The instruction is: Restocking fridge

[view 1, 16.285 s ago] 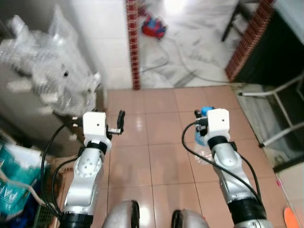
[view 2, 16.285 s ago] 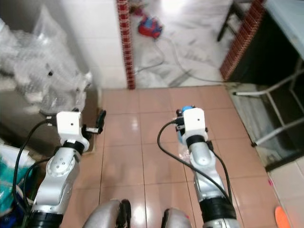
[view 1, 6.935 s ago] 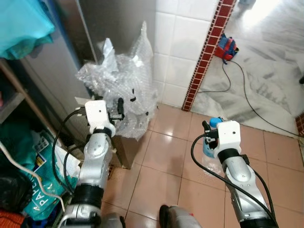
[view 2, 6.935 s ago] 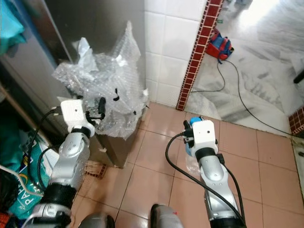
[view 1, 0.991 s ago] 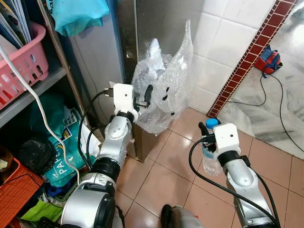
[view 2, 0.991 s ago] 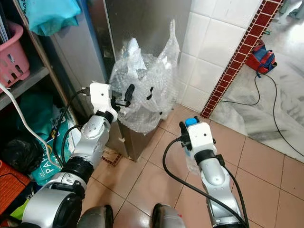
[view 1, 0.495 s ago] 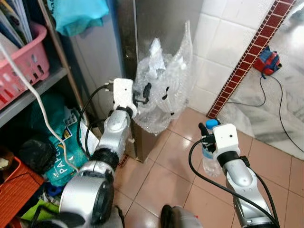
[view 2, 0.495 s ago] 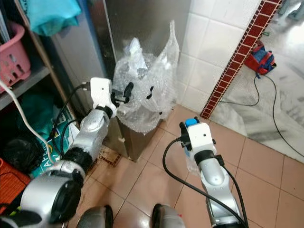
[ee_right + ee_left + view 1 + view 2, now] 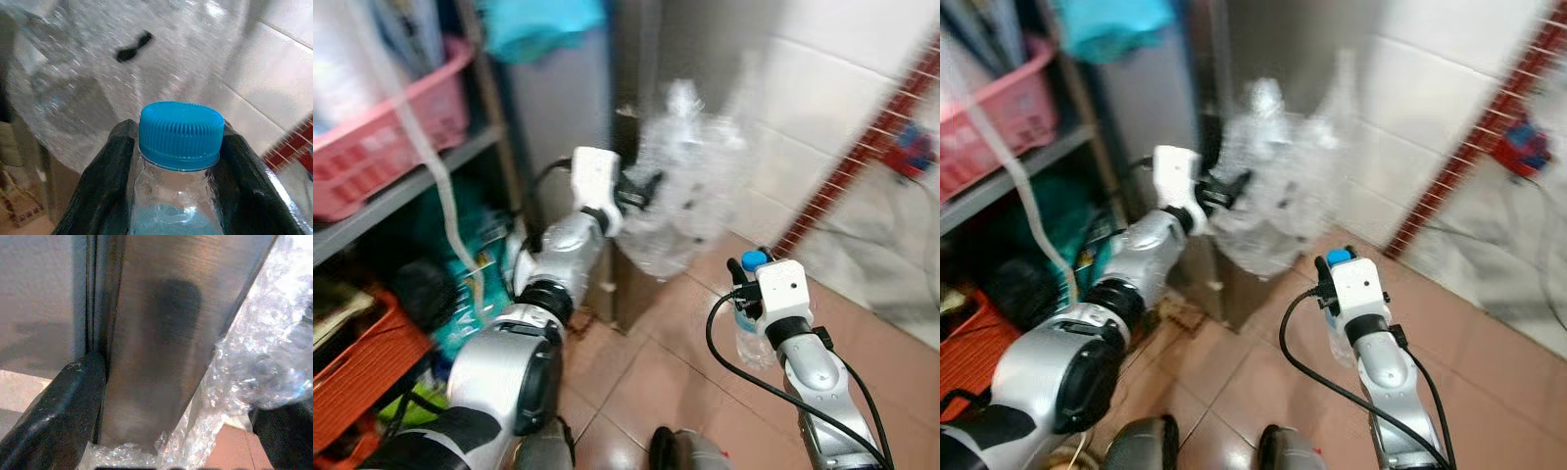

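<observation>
Reaching for the fridge door [image 9: 161, 333] with the left tool [image 9: 641, 186], fingers spread wide: one finger [image 9: 58, 416] sits at the seam beside the door's edge, the other lies out by the bubble wrap [image 9: 690, 211]. Best to seat that finger firmly in the seam before pulling, and to draw steadily and straight, since brushed steel offers little to catch on. Worth keeping the crinkly wrap out of the grip; likely to slip or tear instead of moving the door.

Right tool [image 9: 178, 161] clamped on the bottle [image 9: 178, 196] just under its cap [image 9: 179, 132], held upright above the tiled floor [image 9: 656, 362], well apart from the fridge. Sensible to keep that arm level while the other works.

Door: flat, matte grey metal, faintly streaked. Wrap: clear, bumpy, hanging loosely against the fridge's front, off the floor. Bottle: clear thin plastic, ridged blue cap, bluish label around its upper part. Floor: glossy reddish tiles. Shelf [image 9: 406, 201] to the left with a pink slatted basket [image 9: 396, 122].
</observation>
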Controlling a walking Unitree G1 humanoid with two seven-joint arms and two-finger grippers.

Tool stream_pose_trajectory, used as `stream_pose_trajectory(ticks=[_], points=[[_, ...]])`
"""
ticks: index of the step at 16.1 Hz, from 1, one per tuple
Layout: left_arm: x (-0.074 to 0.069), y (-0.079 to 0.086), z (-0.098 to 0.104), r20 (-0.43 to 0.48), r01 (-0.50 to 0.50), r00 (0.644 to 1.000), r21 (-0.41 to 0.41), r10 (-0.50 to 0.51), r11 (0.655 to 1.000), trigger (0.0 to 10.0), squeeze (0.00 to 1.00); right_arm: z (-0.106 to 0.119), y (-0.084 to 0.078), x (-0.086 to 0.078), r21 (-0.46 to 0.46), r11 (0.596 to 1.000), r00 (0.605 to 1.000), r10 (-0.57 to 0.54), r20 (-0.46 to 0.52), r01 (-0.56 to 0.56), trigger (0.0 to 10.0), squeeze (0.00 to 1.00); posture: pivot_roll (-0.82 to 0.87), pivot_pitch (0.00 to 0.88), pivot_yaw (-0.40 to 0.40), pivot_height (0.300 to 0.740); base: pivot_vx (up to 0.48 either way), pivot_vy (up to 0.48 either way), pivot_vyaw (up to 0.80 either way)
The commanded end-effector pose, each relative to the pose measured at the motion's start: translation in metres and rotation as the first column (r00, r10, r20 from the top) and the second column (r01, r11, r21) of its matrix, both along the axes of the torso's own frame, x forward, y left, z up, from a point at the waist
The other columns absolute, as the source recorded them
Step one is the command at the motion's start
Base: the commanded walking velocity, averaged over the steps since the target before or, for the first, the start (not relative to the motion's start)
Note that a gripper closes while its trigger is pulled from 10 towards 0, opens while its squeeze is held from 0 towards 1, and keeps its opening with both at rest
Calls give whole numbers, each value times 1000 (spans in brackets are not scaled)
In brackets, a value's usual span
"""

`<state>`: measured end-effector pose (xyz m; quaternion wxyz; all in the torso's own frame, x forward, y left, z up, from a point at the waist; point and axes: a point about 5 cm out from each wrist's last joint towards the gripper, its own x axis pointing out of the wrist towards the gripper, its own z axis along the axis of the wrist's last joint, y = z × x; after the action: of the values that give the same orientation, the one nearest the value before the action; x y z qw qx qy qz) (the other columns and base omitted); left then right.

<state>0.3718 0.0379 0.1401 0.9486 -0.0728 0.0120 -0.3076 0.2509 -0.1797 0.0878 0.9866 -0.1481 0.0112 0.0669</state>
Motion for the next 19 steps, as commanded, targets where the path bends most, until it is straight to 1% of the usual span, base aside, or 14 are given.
stream_pose_trajectory(ticks=[1,2,5,6,9,10,11,12,13,14,15,17,19], points=[[-16,-38,-7,-25,219,976,64,-218,974,10000,0,8,1,0,-5,1000,999,6,40,-5,10000,0,-92,88,-18,740,0,0,0],[-18,-40,-9,-32,247,969,61,-246,967,10000,0,8,0,1,-4,1000,999,5,40,-5,10000,0,-92,88,-18,740,0,0,0],[-29,-56,-11,-36,363,931,37,-362,931,10000,0,7,1,2,-4,1000,999,5,39,-5,10000,0,-86,83,-17,740,0,0,0],[-32,-60,-12,-41,401,916,33,-400,915,10000,0,8,1,3,-2,1000,999,4,41,-4,10000,0,-86,83,-15,740,0,0,0],[-47,-76,-19,-61,528,849,49,-525,848,10000,0,8,1,3,-3,1000,999,-3,46,3,10000,0,-89,79,-11,740,0,0,0],[-49,-77,-21,-62,540,841,56,-537,840,10000,0,8,1,3,-5,1000,999,-6,47,6,10000,0,-89,79,-10,740,0,0,0],[-49,-77,-23,-61,516,856,81,-513,853,10000,0,8,-2,3,-17,1000,998,-21,52,22,10000,0,-91,77,-8,740,0,0,0],[-49,-76,-23,-66,509,861,78,-505,857,10000,0,8,-3,3,-24,999,998,-32,56,33,10000,0,-92,76,-7,740,0,0,0],[-46,-74,-24,-66,467,884,103,-463,878,10000,0,8,-6,3,-33,998,997,-60,52,61,10000,0,-92,76,-7,740,0,0,0],[-42,-71,-23,-55,414,910,134,-411,900,10000,0,9,-9,4,-49,995,995,-84,55,87,10000,0,-88,73,-4,740,0,0,-800],[-39,-68,-20,-38,376,927,110,-374,920,10000,0,8,-12,5,-42,993,993,-105,56,107,10000,0,-88,73,-4,740,0,0,-800],[-36,-62,-21,-42,364,932,91,-361,927,10000,0,9,-11,7,-44,993,992,-111,66,114,10000,0,-80,70,-2,740,0,0,-800],[-36,-61,-21,-38,358,934,97,-356,929,10000,0,9,-8,7,-41,993,992,-107,69,110,10000,0,-77,69,0,740,129,0,-616]])
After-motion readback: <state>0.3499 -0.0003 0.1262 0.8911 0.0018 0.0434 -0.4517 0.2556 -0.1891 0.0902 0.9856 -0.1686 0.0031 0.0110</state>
